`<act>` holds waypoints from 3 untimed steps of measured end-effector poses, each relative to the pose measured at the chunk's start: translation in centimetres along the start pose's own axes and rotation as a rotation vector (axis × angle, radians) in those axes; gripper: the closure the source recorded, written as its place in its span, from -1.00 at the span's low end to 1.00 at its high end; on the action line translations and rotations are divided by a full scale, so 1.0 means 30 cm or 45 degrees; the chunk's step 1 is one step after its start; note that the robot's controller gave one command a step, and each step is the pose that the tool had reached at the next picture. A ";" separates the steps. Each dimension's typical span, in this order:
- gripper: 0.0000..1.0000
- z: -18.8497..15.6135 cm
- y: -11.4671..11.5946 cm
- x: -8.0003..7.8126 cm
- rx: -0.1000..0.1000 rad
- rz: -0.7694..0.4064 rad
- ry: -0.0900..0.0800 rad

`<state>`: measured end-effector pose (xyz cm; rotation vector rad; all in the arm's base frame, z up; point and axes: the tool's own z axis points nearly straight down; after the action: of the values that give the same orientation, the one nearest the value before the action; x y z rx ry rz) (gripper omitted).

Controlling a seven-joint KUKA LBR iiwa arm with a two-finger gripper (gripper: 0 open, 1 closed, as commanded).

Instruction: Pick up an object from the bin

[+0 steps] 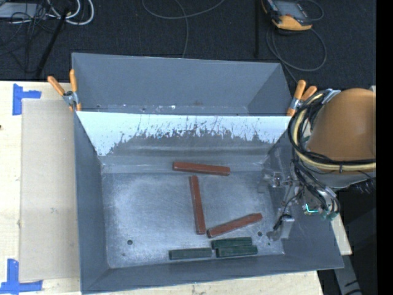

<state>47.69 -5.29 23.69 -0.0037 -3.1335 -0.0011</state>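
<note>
Dark green and matt, two flat bars lay end to end along the near edge of the floor of the bin, the left bar thinner and the right bar thicker, perhaps doubled, though that was hard to make out. Just behind them a reddish-brown bar lay slantwise, its right end lifted toward the gripper, which stood low by the bin's right wall, just beside that end and apart from it. Whether the gripper was apart or together could not be told, for its dark metal parts merged with the shadowed wall, and nothing showed clamped in it. A second brown bar lay nearly upright in the middle of the floor, and a third brown bar lay across near the far wall. The grey metal floor looked scuffed and speckled pale. Above the gripper, a smooth rounded orange cover with looped cables hid the wrist.
</note>
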 end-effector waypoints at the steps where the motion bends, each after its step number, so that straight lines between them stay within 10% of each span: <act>1: -1.00 0.568 0.018 -0.134 0.000 -0.269 0.001; 2: -1.00 0.455 0.085 -0.145 0.003 -0.712 -0.013; 3: -1.00 0.457 -0.054 -0.150 0.003 -0.513 -0.010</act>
<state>52.07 -6.90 9.93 0.6246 -3.0791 -0.0002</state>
